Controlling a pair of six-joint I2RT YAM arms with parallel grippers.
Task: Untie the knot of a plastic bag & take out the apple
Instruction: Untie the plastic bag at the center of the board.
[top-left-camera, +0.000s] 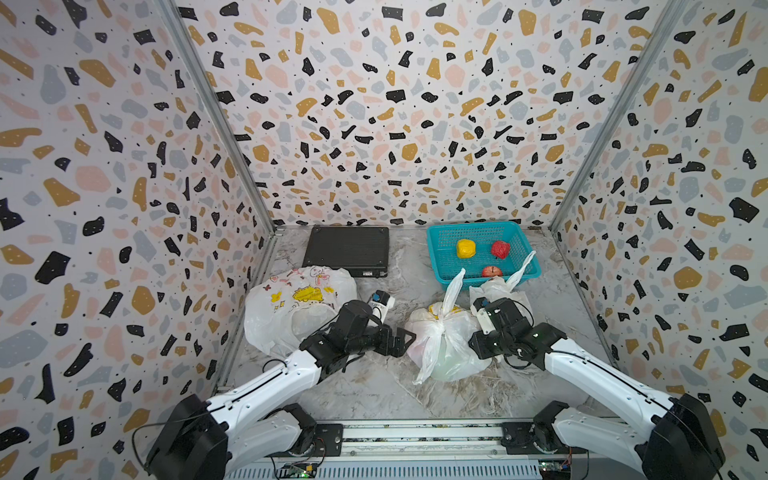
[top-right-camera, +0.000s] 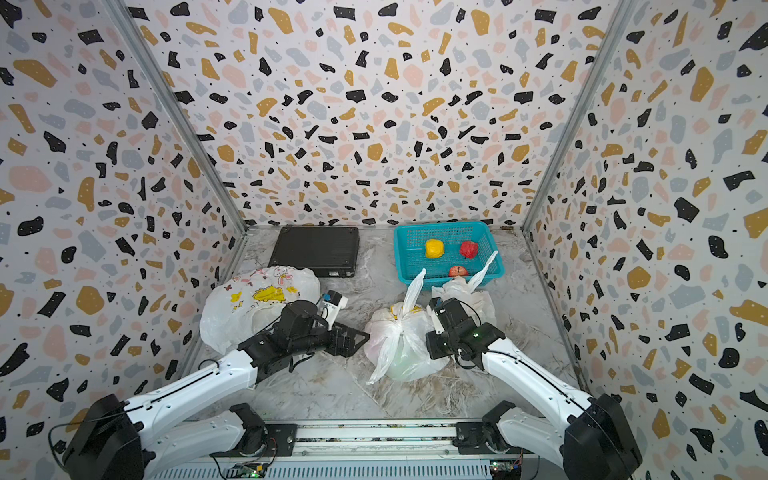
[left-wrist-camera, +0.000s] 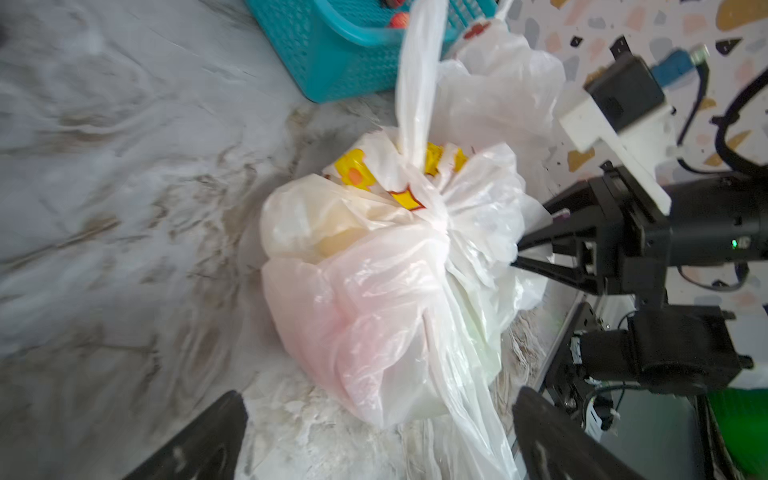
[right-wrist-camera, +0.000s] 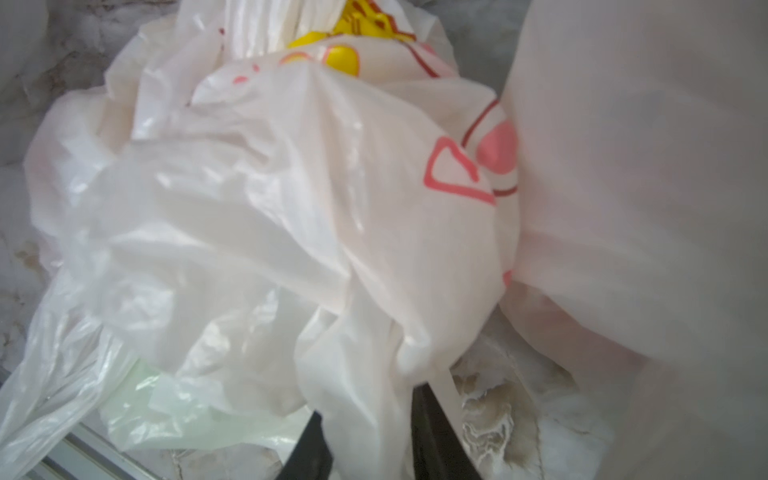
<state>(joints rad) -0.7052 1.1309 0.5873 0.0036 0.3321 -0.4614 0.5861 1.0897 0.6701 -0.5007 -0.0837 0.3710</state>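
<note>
**Knotted bag, mid-table**

Bag (top-left-camera: 446, 353) sits on table (top-left-camera: 365, 390), knot (left-wrist-camera: 432, 208) tied; left fingers (left-wrist-camera: 199, 449) spread wide, empty, just beside it; right fingers (right-wrist-camera: 436, 432) slightly parted opposite, bag film between them; grip cannot be told

Three bags: a printed bag (top-left-camera: 299, 303), a knotted bag (top-left-camera: 446, 353) and a crumpled bag (top-left-camera: 494, 289) (half hidden). One basket (top-left-camera: 434, 255) with three fruits: yellow fruit (top-left-camera: 466, 248), red fruit (top-left-camera: 500, 249), and probably an apple (top-left-camera: 492, 271). One black box (top-left-camera: 347, 249). Two arms: left arm (top-left-camera: 266, 380), right arm (top-left-camera: 602, 380).
</note>
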